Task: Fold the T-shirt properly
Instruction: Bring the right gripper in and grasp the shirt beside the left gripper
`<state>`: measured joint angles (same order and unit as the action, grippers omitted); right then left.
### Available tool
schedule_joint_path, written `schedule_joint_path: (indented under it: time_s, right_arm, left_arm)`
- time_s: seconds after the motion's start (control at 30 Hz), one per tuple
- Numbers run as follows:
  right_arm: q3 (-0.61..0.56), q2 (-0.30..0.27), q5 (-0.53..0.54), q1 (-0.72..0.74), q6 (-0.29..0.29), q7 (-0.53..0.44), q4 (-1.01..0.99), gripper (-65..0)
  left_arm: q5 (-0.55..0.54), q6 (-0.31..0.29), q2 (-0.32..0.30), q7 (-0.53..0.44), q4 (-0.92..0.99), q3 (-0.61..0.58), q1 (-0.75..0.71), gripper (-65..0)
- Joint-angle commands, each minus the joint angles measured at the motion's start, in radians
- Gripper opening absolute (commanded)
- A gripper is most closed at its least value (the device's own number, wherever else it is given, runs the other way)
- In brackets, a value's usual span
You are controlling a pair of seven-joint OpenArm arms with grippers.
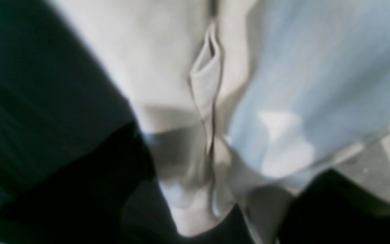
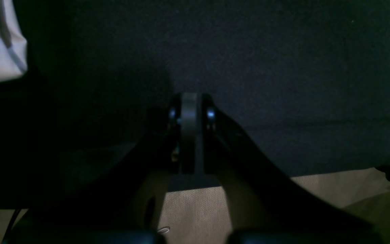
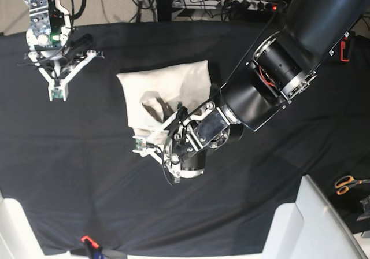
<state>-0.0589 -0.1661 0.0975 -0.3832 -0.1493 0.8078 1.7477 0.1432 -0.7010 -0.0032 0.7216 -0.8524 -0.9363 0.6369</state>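
Counter [image 3: 69,172] under black cloth fills the base view, and the T-shirt [image 3: 173,88] lies near its middle, a little toward 11 o'clock from the centre. The left arm reaches in from 2 o'clock, and its pincer [image 3: 151,142] sits at the 6 o'clock edge of the shirt, where a corner of cloth is bunched up.

In my judgement the step in hand is to lay down a fold at this lower edge. To do it well, the pincer should let the cloth go only when the layer lies flat, then rise straight up so that the fingers do not drag the hem back. Edges should meet evenly before the next fold.

In the left wrist view the cloth [image 1: 168,67] is very near and blurred, with a pinched ridge in the middle; whether the left pincer is released or grasping the cloth I cannot tell.

The right pincer [image 3: 56,91] rests at 10 o'clock, well apart from the shirt. It is clenched on nothing, its fingers [image 2: 190,112] pressed together.

The shirt is cream, plain, already folded into a rough rectangle. Its upper part is smooth, and a dark crease and wrinkles show near the lower left corner.
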Motion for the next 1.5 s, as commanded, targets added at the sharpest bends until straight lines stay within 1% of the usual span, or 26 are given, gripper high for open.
schedule_joint_path:
  time_s: [0.0,0.13,0.27,0.4,0.57,0.67,0.7,0.73,0.77,0.83,0.97,1.07,1.13,1.27,1.33,1.4,1.47]
  right_arm:
    - [0.0,-0.006,-0.005,0.002,-0.005,-0.012,0.016,-61.2]
    - [0.0,-0.006,-0.005,0.002,-0.005,-0.012,0.016,-61.2]
    - [0.0,-0.006,-0.005,0.002,-0.005,-0.012,0.016,-61.2]
    - [-0.002,-0.006,-0.005,0.002,-0.003,-0.012,0.016,-61.2]
    - [-0.062,-0.006,-0.005,0.002,-0.003,-0.012,0.016,-61.2]
    - [-0.129,-0.011,-0.005,0.002,-0.002,-0.012,0.024,-61.2]
    - [-0.16,-0.013,-0.005,0.002,0.007,-0.012,0.027,-61.2]
    - [-0.184,-0.014,-0.005,0.002,0.032,-0.012,0.039,-61.4]
    - [-0.206,-0.014,-0.006,0.003,0.07,-0.012,0.054,-61.4]
    - [-0.224,-0.011,-0.008,0.016,0.126,-0.012,0.079,-61.4]
    - [-0.273,-0.01,-0.008,0.105,0.17,0.031,0.082,-61.4]
    - [-0.31,-0.01,-0.006,0.169,0.179,0.061,0.076,-61.4]
    - [-0.324,-0.008,-0.006,0.2,0.179,0.08,0.076,-61.4]
    - [-0.341,0.003,0.003,0.229,0.179,0.107,0.074,-61.2]
    - [-0.352,0.007,0.032,0.229,0.179,0.103,0.059,-61.2]
    - [-0.352,0.01,0.086,0.244,0.181,0.101,0.033,-61.2]
    - [-0.353,0.021,0.147,0.272,0.181,0.101,-0.002,-61.2]
  left_arm:
    - [0.008,0.003,0.006,0.0,-0.011,0.006,0.03,-35.9]
    - [0.006,0.003,0.007,-0.001,-0.009,0.006,0.042,-35.9]
    - [-0.001,0.003,0.01,-0.006,0.051,0.006,0.07,-35.9]
    - [-0.003,0.003,0.01,-0.063,0.107,0.007,0.09,-35.9]
    - [-0.003,0.003,0.01,-0.098,0.135,0.007,0.094,-35.9]
    - [-0.003,0.003,0.012,-0.098,0.135,0.009,0.099,-35.9]
    - [-0.003,0.003,0.012,-0.098,0.135,0.009,0.1,-35.9]
    - [-0.003,0.003,0.012,-0.098,0.135,0.009,0.1,-35.9]
    - [-0.003,0.003,0.012,-0.099,0.135,0.009,0.1,-35.9]
    - [-0.003,0.003,0.012,-0.099,0.135,0.009,0.1,-35.9]
    - [-0.003,0.003,0.032,-0.099,0.135,0.009,0.099,-35.9]
    - [-0.003,0.003,0.039,-0.099,0.135,0.009,0.094,-35.9]
    - [-0.003,0.003,0.062,-0.099,0.137,0.009,0.093,-35.9]
    - [-0.003,0.003,0.087,-0.099,0.137,0.009,0.096,-35.9]
    - [-0.003,0.003,0.091,-0.101,0.14,0.009,0.096,-35.9]
    - [-0.003,0.003,0.096,-0.101,0.158,0.009,0.099,-35.9]
    - [-0.003,0.003,0.105,-0.136,0.184,0.009,0.1,-35.9]
